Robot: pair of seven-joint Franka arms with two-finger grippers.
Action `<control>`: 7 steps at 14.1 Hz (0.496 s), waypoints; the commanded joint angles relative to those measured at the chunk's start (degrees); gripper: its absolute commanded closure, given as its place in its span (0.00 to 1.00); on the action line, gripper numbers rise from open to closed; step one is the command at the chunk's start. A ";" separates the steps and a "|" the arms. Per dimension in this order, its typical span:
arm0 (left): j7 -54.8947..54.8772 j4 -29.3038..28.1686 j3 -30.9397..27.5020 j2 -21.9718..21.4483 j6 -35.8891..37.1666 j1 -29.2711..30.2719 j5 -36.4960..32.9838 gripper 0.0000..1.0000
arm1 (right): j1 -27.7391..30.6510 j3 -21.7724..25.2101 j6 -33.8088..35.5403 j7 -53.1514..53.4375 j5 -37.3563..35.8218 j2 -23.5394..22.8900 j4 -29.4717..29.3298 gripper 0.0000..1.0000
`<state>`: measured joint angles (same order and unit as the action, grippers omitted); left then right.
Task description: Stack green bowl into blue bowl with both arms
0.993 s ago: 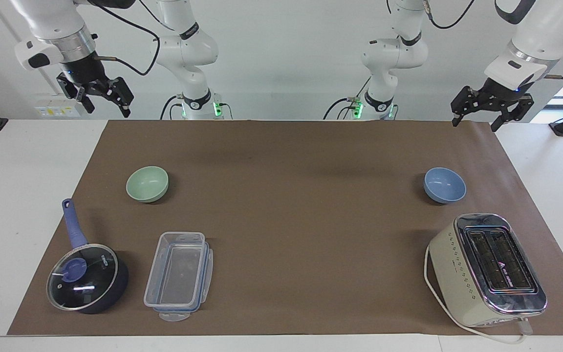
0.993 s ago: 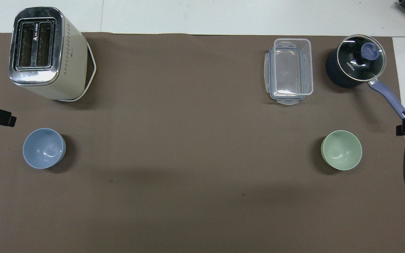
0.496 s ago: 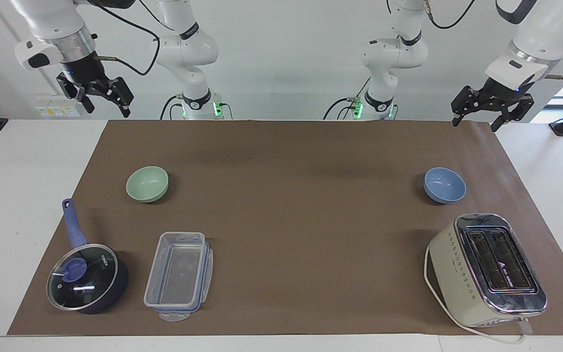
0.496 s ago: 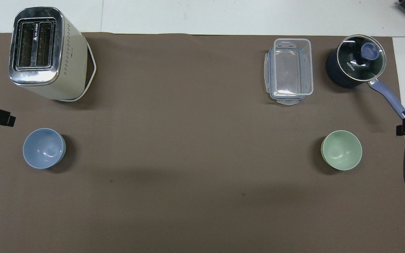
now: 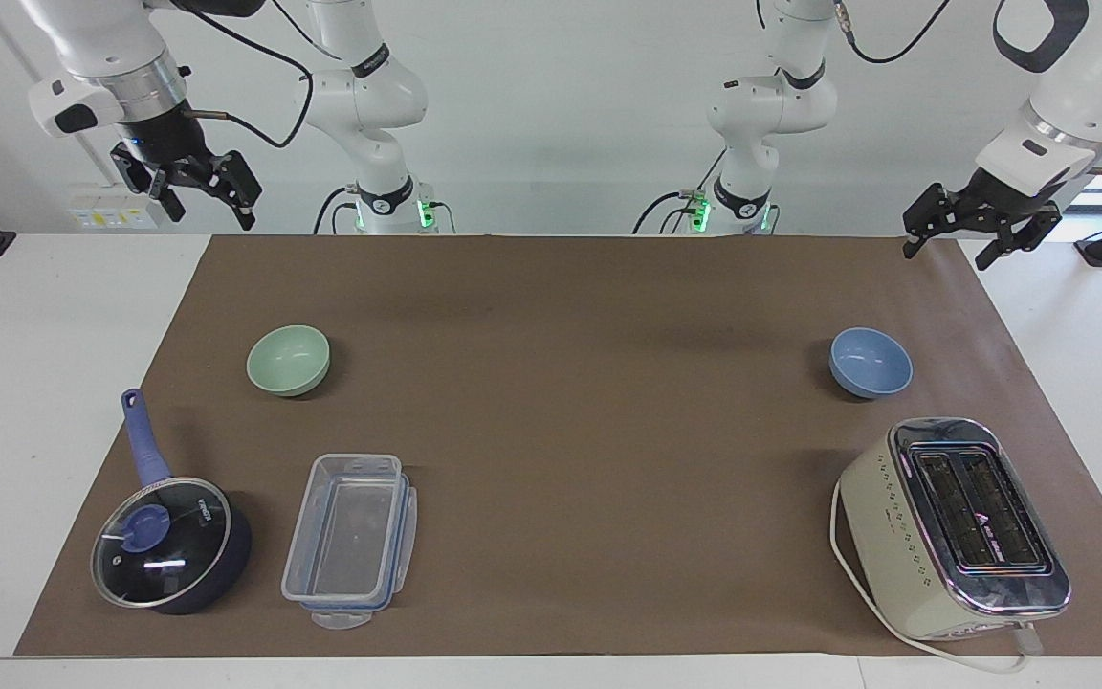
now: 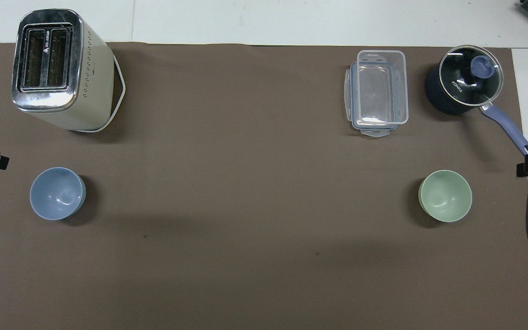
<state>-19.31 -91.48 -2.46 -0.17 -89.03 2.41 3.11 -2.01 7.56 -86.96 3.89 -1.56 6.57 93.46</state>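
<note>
I see open brown mat [image 5: 589, 402] under my right gripper [image 5: 199, 196] down to the green bowl [image 5: 288, 360]; the toaster [image 5: 953, 526] crowds the blue bowl [image 5: 870, 363] below my left gripper [image 5: 980, 232].

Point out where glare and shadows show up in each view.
Facing view: window glare behind the left pincer; sheen on the toaster top and the saucepan lid. Overhead view: soft shadows beside the blue bowl and green bowl, broad dim bands across the brown mat.
</note>
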 commanded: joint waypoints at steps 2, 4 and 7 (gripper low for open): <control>-5.55 -7.11 0.35 -1.50 -6.32 3.90 2.59 0.00 | 0.61 -0.09 0.39 -0.81 0.59 0.81 0.85 0.00; -7.67 -10.19 0.35 -1.50 -9.66 4.88 2.78 0.00 | 0.61 -0.17 0.39 -0.72 0.59 0.81 0.85 0.00; -11.35 -13.62 0.35 -0.80 -14.05 7.51 5.22 0.00 | 0.61 -0.17 0.30 -0.72 0.59 0.81 0.85 0.00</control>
<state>-27.33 -101.51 -2.57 -0.05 -99.62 7.66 5.91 -2.00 7.56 -86.96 3.89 -1.56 6.57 93.46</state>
